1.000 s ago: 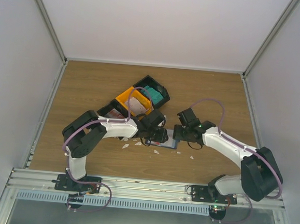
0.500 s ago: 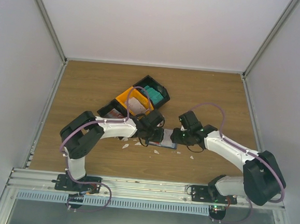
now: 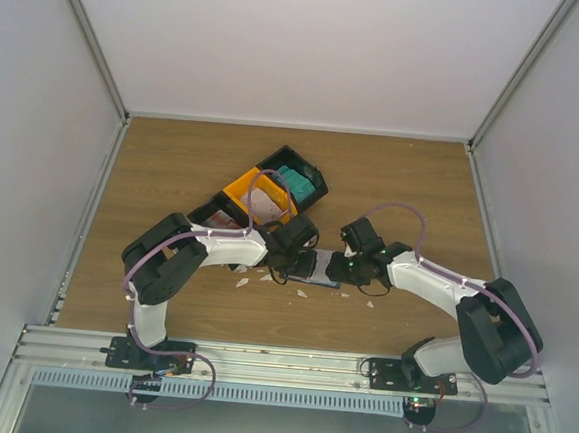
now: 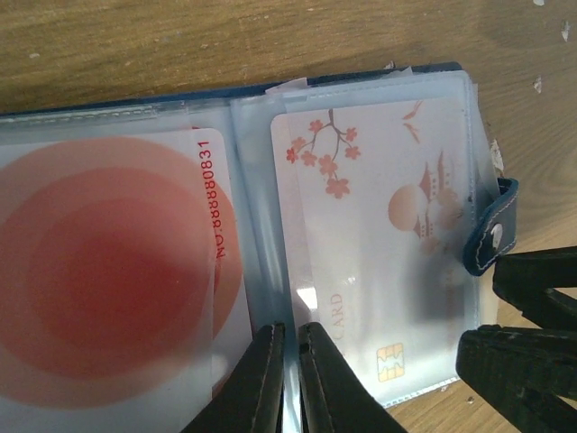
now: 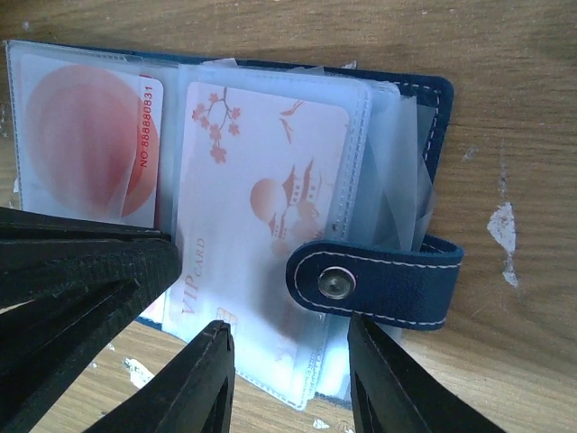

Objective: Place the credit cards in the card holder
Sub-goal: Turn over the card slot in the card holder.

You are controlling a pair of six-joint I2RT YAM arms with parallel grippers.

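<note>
Navy card holder (image 5: 388, 287) open on table (image 3: 173, 167), two credit cards (image 4: 388, 225) sleeved. Within last few secs L gripper (image 4: 288, 329) clenched onto centre sleeve (image 4: 287, 289); R gripper (image 5: 288, 325) narrowed, jaws still apart astride holder's near edge. Holder braced, insertion pending.

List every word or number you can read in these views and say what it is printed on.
"NO.88880831": along one edge of the red-circle card; slightly blurred, so the digit count is unsure.
"VIP CARD": on the blossom card, near one corner.
The card holder and its snap tab: no text.
Top view: nothing legible.
</note>
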